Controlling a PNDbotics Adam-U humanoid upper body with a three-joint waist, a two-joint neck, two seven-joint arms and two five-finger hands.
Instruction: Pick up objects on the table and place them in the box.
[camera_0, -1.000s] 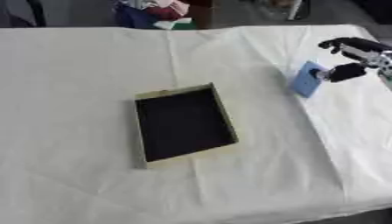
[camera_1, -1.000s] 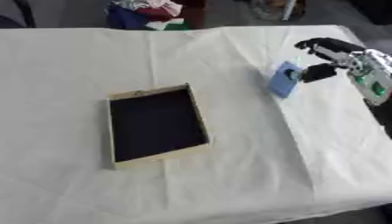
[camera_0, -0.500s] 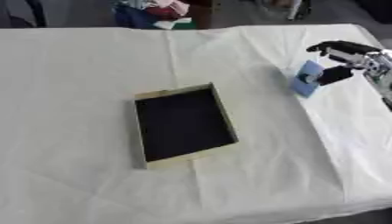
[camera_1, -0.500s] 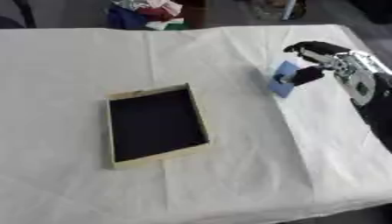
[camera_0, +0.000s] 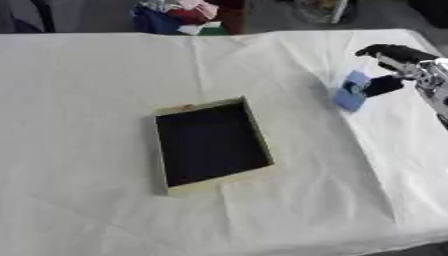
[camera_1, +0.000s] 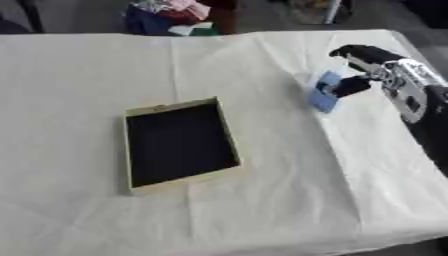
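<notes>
So the right hand (camera_1: 372, 67) is at the table's far right, fingers and thumb open beside a small blue object (camera_1: 325, 98) that looks tilted up off the cloth. Looks like the pick-up step; next it needs carrying left to the empty box (camera_1: 226, 128). Left hand isn't visible.

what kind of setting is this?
Probably an indoor lab or test room, not a home: a table under a plain white cloth, one open box, one small blue object at the robot's right hand, and clutter beyond the far edge.
</notes>
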